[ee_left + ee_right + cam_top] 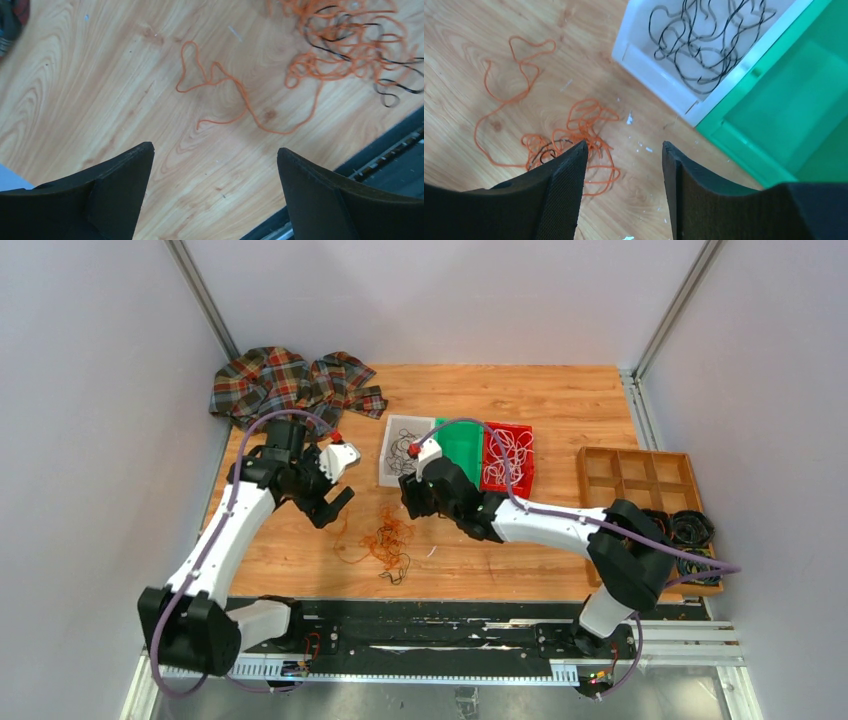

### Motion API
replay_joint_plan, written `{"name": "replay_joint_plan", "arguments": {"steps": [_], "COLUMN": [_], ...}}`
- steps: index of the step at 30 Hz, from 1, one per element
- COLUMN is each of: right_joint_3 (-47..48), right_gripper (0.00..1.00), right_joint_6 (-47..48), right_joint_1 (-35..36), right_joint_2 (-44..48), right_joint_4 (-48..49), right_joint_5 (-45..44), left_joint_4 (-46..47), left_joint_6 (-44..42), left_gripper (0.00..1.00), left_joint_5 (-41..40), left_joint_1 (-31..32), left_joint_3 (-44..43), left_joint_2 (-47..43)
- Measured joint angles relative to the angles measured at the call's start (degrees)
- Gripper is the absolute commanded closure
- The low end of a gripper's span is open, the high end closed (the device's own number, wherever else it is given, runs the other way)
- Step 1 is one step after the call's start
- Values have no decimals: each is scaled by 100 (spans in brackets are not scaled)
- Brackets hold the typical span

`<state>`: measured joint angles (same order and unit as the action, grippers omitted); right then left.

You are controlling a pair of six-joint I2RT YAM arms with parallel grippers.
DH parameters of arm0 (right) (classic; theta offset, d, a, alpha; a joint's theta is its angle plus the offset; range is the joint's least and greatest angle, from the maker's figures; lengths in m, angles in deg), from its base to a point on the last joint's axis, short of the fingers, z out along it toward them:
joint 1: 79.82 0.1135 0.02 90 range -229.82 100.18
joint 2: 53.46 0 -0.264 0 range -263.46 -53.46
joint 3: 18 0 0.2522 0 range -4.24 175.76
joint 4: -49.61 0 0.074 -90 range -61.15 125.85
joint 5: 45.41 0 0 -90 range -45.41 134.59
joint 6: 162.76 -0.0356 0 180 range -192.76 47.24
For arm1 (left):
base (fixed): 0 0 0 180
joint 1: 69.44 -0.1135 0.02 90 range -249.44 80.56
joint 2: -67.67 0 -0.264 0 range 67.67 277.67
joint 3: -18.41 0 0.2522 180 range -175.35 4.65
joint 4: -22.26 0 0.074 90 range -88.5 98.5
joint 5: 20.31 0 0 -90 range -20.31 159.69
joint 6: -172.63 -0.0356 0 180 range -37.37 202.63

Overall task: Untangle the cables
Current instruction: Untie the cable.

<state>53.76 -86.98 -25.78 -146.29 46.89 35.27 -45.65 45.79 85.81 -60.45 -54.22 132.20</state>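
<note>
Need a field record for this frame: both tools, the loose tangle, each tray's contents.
left tool: open, empty, above bare table, left of the tangle
right tool: open, empty, over the table between tangle and white tray
tangle: orange cables snarled with a black cable, lying on the table
white tray: black cables
green tray: nothing in the visible part
red tray: white cables

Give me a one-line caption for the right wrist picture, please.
Open right hand poised near a tangle of orange cables, beside a white bin holding black cables.
</note>
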Motion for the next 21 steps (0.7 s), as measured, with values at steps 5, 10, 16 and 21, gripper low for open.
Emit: {"name": "replay_joint_plan", "arguments": {"steps": [5,10,16,21], "right_joint_3": [-608,-804,-841,-922], "right_gripper": [47,50,58,73], "right_joint_6": [-146,-138,-140,-188], "right_joint_1": [142,243,260,264], "right_joint_2": [-48,-48,-17,17], "right_joint_4": [433,868,1209,1320], "right_joint_5": [-227,-396,-428,-422], "left_joint_4": [761,1421,1744,1814], "left_joint_6": [229,269,-9,-136], "left_gripper": [11,20,38,72], "left_joint_5": [-461,-651,-647,-413], "left_joint_1": [-37,-61,-63,-63], "left_joint_3": [151,334,350,260], "left_joint_2": [964,1810,2621,2968]}}
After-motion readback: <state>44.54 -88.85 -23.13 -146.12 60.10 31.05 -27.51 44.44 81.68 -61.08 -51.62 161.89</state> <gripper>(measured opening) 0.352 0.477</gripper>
